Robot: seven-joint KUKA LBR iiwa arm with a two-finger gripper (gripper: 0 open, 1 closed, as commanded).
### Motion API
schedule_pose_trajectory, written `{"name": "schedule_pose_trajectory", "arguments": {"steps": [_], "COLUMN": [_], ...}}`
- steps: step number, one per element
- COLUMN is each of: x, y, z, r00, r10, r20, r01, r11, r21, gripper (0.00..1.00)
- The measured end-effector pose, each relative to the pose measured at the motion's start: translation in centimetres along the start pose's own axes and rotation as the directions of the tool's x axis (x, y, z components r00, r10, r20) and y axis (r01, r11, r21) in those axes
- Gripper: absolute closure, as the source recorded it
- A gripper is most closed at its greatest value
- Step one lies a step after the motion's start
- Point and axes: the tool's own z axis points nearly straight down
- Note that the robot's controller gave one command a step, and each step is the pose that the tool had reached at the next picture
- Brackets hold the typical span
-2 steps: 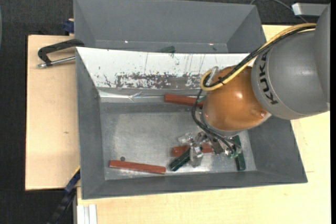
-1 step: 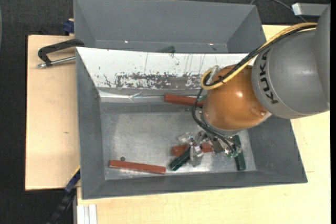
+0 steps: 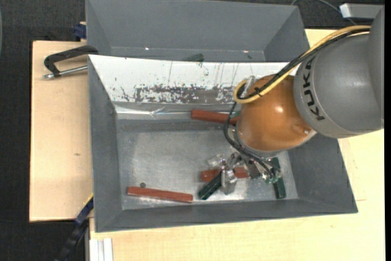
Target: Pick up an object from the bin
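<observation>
You would have found the gripper (image 3: 229,177) low over the near right part of the grey bin (image 3: 183,27), hanging under the arm's orange cover (image 3: 269,119). It was spread, with its two fingers apart.

Right at its tip lay a short red-brown piece (image 3: 211,175). It showed on the gripper's left side and appeared again on its right, so it seemed to pass beneath, with its long axis running roughly left to right across the floor. The gripper's left finger, a dark green bar (image 3: 206,191), slanted away from its metal linkage, its long axis pointing down and left toward the near wall.

On the right, the gripper's other green finger (image 3: 279,185) stood close to the right wall. A long red-brown stick (image 3: 160,194) lay flat, well apart to the left along the near wall, almost level. A second red-brown stick (image 3: 209,115) lay against the far wall, its right end hidden behind the cover.
</observation>
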Motion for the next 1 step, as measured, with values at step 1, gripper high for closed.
{"name": "schedule_pose_trajectory", "arguments": {"steps": [1], "x": [0.02], "y": [0.03], "z": [-1.96], "r00": [1.0], "r10": [-0.017], "r20": [-0.005], "r01": [0.017], "r11": [1.0], "r21": [-0.003], "gripper": [1.0]}}
